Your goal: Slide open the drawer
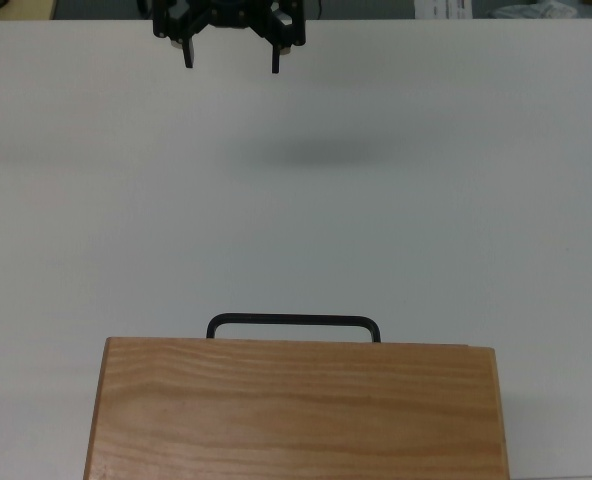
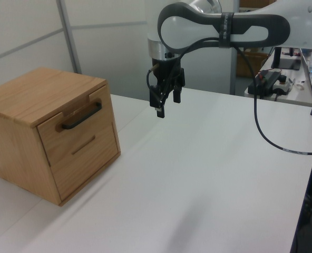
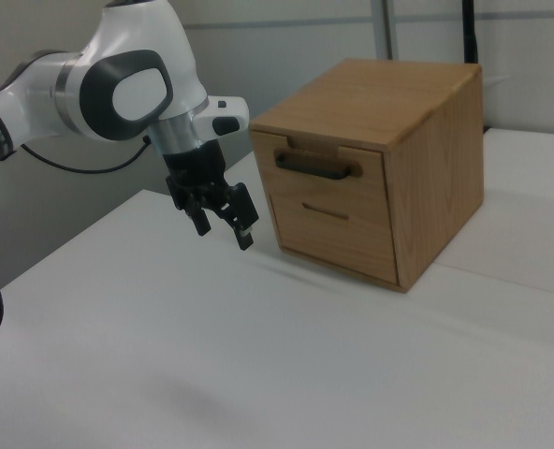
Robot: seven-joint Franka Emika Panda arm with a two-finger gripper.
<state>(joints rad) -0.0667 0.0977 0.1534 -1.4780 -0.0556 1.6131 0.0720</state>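
While the drawer (image 3: 328, 173) is seen shut, flush in the upper front of the cabinet (image 3: 389, 103), the gripper (image 3: 223, 217) is held above the white table (image 3: 258, 355), well apart from it, with the fingers spread wide and nothing between them. In the left view the cabinet is placed at the left and the gripper at the centre, hung from the arm (image 2: 224, 26). In the top view the black handle (image 1: 293, 322) is shown jutting from the cabinet's front edge toward the gripper at the far side. The approach is judged not yet begun. For the step to be done well, the open fingers are best lined up across the thin bar, brought in level with it, and closed at its middle so that the pull is not skewed. The pull is best made straight out along the drawer's travel, lest the cabinet be dragged over the smooth table instead.
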